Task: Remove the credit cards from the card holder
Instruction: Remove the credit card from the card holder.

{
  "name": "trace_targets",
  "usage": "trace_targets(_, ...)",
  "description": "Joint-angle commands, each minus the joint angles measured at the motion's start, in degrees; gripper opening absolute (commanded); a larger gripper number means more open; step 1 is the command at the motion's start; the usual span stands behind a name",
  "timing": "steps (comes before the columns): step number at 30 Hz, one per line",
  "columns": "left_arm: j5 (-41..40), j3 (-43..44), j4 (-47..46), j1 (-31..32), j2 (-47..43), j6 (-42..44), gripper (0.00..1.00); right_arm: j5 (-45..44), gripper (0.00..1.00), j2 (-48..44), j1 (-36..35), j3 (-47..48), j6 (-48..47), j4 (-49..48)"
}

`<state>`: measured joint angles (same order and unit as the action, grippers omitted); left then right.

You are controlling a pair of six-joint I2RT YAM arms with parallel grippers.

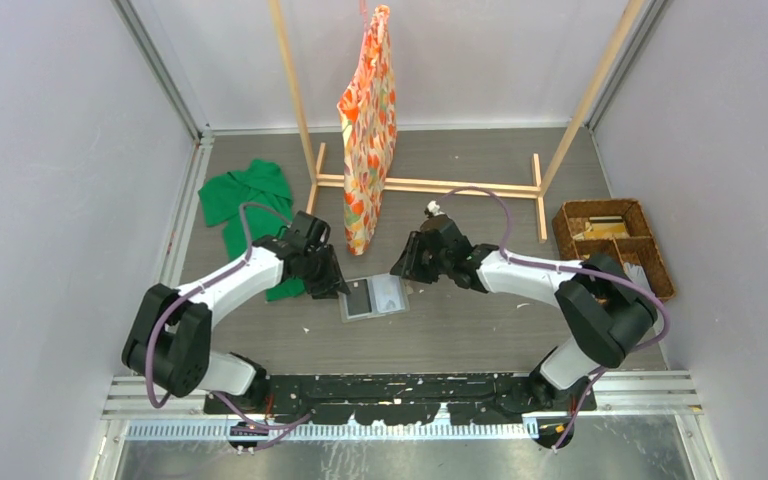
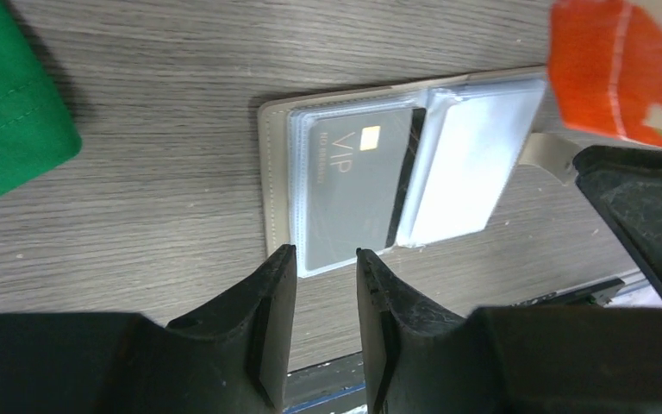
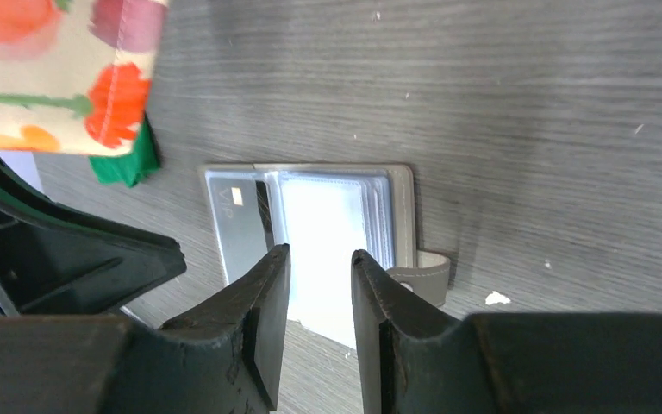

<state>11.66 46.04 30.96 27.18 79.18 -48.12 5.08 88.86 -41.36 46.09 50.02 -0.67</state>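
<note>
Card holder (image 1: pixel 373 297) lies open and flat on the dark grey wood-grain table (image 1: pixel 480 320), between the 2 grippers, just in front of the hanging floral fabric (image 1: pixel 368 130). It has a matte grey cover, rounded corners and clear glossy plastic pockets. 1 pocket holds a grey card (image 2: pixel 353 194) with a gold chip, printed "VIP"; the small line under that is unreadable. The other panel (image 2: pixel 470 164) is pale and milky. A grey strap tab (image 3: pixel 422 280) sticks out of 1 side.

Left gripper (image 2: pixel 321 254): black ribbed fingers, narrow gap, nothing pinched, tips at the holder's edge. Right gripper (image 3: pixel 321 253): same narrow gap, over the pale panel, no grip visible.

Also on the table: a crumpled green cloth (image 1: pixel 245 195), a wooden rack (image 1: pixel 430 185) and a brown wicker basket (image 1: pixel 600 204).
</note>
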Motion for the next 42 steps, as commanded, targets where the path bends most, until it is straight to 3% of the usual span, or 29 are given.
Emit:
trace_targets(1,-2.39,-0.41,0.23,0.05,1.82,0.11,0.34,2.35,0.38,-0.13,-0.89,-1.0,-0.75,-1.67)
trace_targets(11,-3.02,-0.72,2.23,-0.77,5.64,2.02,0.34,1.99,0.43,-0.09,-1.0,-4.14,-1.11,-2.24)
trace_targets(27,-2.58,-5.87,-2.04,-2.57,8.89,3.24,0.34,6.73,0.41,1.96,-4.29,-5.54,-1.61,-10.2)
trace_targets(42,-2.86,-4.25,-1.21,-2.57,9.44,4.25,0.32,9.76,0.41,4.73,-8.42,2.36,-3.03,-9.53)
